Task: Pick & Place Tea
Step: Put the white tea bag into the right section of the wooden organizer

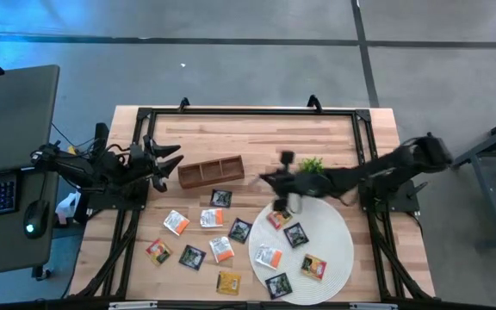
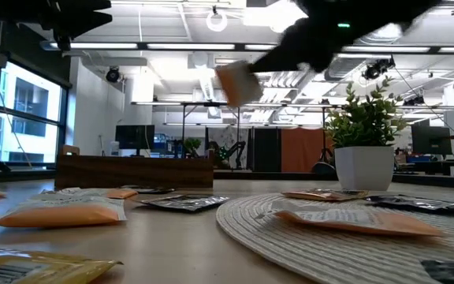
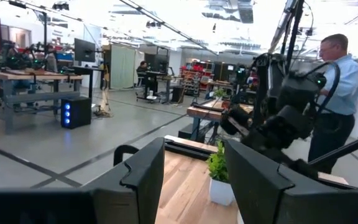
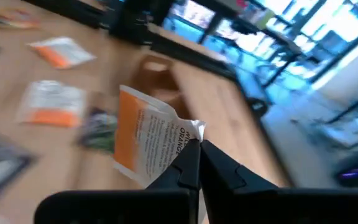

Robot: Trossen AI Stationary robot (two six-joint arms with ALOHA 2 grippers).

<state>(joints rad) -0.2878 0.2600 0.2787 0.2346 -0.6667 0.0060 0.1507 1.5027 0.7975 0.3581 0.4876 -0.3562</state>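
Note:
My right gripper [image 1: 287, 196] hovers over the far edge of the round white mat [image 1: 334, 258], shut on a white-and-orange tea packet [image 4: 151, 146]. In the low view that packet [image 2: 237, 83] hangs high above the table. Several other tea packets lie flat, some on the mat [image 1: 296, 234] and some on the wood [image 1: 176, 222]. The brown divided tray [image 1: 211, 171] stands farther back on the table. My left gripper [image 1: 172, 160] waits open by the tray's left end, above the table's left side, touching nothing. My right gripper pinches the white-and-orange packet by one corner [image 4: 188, 132] between its two fingertips [image 4: 188, 163]. The packet is lifted clear of the table and mat and hangs tilted below and ahead of the fingers.
A small green plant in a white pot [image 1: 311, 164] stands just beyond the mat, close to my right gripper. A black frame [image 1: 248, 112] runs along the table's edges. A person [image 3: 337, 93] stands in the room beyond the table.

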